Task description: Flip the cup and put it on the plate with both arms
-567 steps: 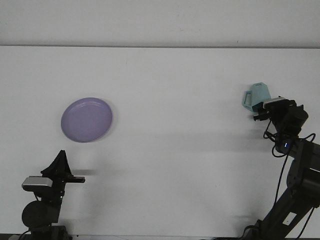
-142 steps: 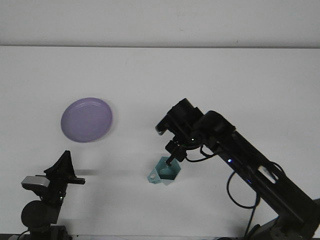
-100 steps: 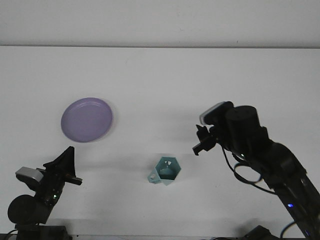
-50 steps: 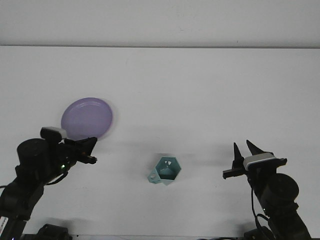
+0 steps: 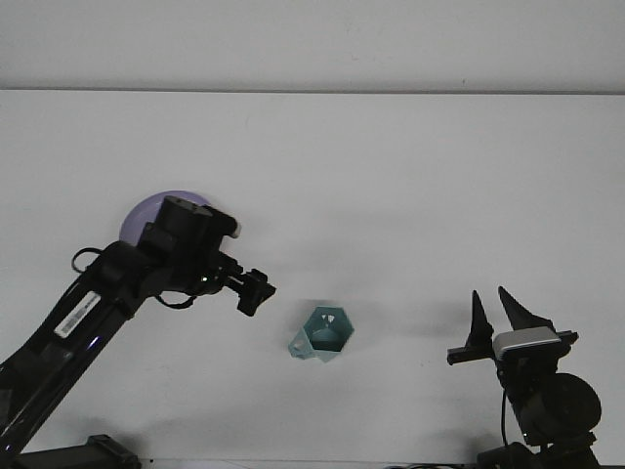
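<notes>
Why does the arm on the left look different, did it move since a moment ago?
Yes. The left gripper has swung out rightward, past the purple plate, toward the teal cup near the table's middle.

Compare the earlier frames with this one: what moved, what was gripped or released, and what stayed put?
The right gripper carried the cup from the table's far right to the centre front, released it mouth up and withdrew, fingers open. The left gripper has reached toward the cup, partly covering the plate. Since release, cup unmoved; plate unmoved throughout.
</notes>
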`<state>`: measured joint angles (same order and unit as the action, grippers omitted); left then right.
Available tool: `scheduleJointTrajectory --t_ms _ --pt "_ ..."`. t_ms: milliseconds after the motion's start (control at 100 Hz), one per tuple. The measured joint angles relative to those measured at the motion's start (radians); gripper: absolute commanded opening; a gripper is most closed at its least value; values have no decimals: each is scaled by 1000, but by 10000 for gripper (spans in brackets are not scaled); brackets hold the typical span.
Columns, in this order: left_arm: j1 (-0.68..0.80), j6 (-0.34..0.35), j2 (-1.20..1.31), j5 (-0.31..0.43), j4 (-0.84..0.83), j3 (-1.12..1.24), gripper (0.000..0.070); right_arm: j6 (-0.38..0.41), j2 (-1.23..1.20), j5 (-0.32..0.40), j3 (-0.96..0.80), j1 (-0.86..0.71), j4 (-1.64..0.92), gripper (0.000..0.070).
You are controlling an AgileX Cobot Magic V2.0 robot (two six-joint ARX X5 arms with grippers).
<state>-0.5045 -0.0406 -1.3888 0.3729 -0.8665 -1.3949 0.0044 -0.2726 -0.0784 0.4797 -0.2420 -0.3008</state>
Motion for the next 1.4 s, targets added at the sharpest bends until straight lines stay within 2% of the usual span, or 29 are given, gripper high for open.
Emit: scheduleJointTrajectory --t_ms 390,440,580,830,920,980,1050,1100,1130,1400 --pt "-207 19 -273 -1 -49 -97 585 0 0 0 0 0 2 268" --pt "-227 24 -301 -21 -49 -103 585 0 0 0 0 0 2 268" --pt "-270 43 -364 -143 -19 -111 586 0 0 0 0 0 2 268" --pt "-290 51 -431 -158 18 -111 567 0 0 0 0 0 2 268" --pt "-293 54 -449 -158 21 -111 512 0 0 0 0 0 2 268" --pt "-295 58 -462 -158 21 -111 435 0 0 1 0 0 2 268" --pt "-300 59 -474 -158 27 -111 263 0 0 1 0 0 2 268" --pt "-305 61 -475 -158 36 -111 78 0 0 1 0 0 2 268" --pt "-308 63 -475 -158 41 -111 0 0 0 1 0 0 2 268" --pt "-316 73 -474 -160 39 -121 12 0 0 3 0 0 3 268"
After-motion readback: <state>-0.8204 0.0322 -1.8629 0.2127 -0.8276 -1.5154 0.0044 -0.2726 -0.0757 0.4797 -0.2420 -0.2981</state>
